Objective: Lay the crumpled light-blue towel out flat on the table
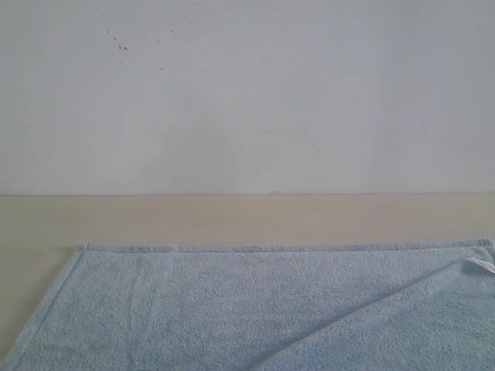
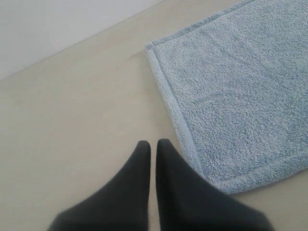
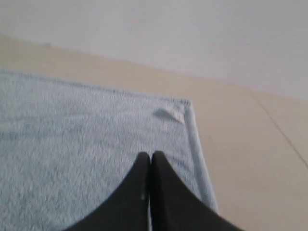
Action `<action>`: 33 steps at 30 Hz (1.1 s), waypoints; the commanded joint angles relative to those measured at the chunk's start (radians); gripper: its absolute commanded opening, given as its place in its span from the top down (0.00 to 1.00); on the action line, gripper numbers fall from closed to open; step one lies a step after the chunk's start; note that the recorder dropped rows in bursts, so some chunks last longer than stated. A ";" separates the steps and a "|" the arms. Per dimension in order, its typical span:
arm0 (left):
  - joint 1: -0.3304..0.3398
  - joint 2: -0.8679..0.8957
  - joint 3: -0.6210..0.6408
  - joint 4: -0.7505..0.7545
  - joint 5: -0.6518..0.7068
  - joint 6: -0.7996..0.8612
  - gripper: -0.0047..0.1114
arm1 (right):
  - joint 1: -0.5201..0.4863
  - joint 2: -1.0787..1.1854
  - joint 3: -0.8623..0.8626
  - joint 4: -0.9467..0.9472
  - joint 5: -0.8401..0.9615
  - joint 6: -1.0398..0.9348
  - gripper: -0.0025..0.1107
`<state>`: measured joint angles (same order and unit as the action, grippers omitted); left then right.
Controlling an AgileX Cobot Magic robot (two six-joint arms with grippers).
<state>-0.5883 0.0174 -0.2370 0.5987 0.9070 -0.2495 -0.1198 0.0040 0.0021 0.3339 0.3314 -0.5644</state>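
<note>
The light-blue towel [image 1: 232, 309] lies on the beige table [image 1: 232, 216], its far hem straight. A crease runs diagonally from near its far right corner, and a small white tag [image 1: 483, 266] shows there. Neither gripper appears in the exterior view. In the left wrist view my left gripper [image 2: 153, 144] is shut and empty above bare table, just beside the towel's hemmed edge [image 2: 185, 130]. In the right wrist view my right gripper [image 3: 150, 155] is shut and empty over the towel [image 3: 86, 130], near the corner with the tag [image 3: 169, 114].
A plain white wall [image 1: 247, 93] rises behind the table's far edge. Bare table [image 2: 72, 125] lies left of the towel and bare table [image 3: 250, 159] lies right of it. A thin seam line [image 3: 284, 134] crosses the surface at the right.
</note>
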 commanded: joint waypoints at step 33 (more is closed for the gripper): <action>0.261 -0.003 0.185 -0.570 -0.869 0.031 0.93 | -0.009 -0.004 -0.002 -0.079 0.051 0.043 0.98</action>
<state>-0.4263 0.0169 -0.0874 0.0616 0.0392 -0.1449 -0.1220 0.0040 0.0021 0.2612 0.3827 -0.5214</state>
